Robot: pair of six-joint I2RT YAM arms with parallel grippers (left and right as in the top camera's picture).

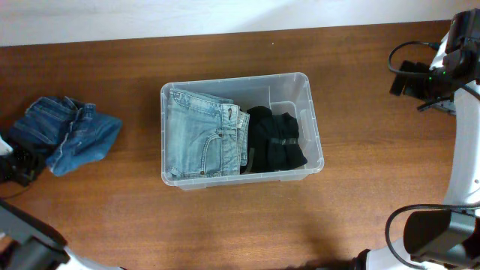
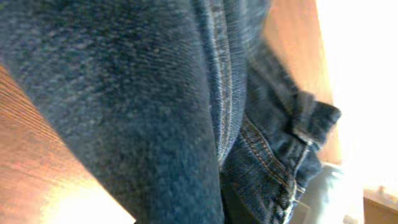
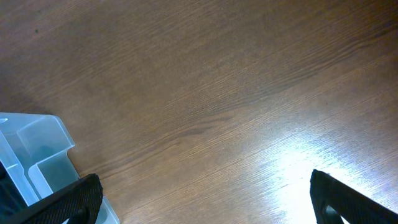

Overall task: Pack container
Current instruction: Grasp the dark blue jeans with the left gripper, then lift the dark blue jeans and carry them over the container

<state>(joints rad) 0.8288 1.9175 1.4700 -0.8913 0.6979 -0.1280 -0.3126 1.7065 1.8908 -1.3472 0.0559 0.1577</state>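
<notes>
The clear plastic container sits mid-table and holds folded light blue jeans on its left and a black garment on its right. Crumpled dark blue jeans hang from my left gripper at the far left. My left gripper is at their left edge. In the left wrist view the dark jeans fill the frame and hide the fingers. My right gripper is wide open and empty over bare table, with a container corner at its left. It sits at the far right in the overhead view.
The wooden table runs to a pale wall along the back edge. Right arm cables and base occupy the right side.
</notes>
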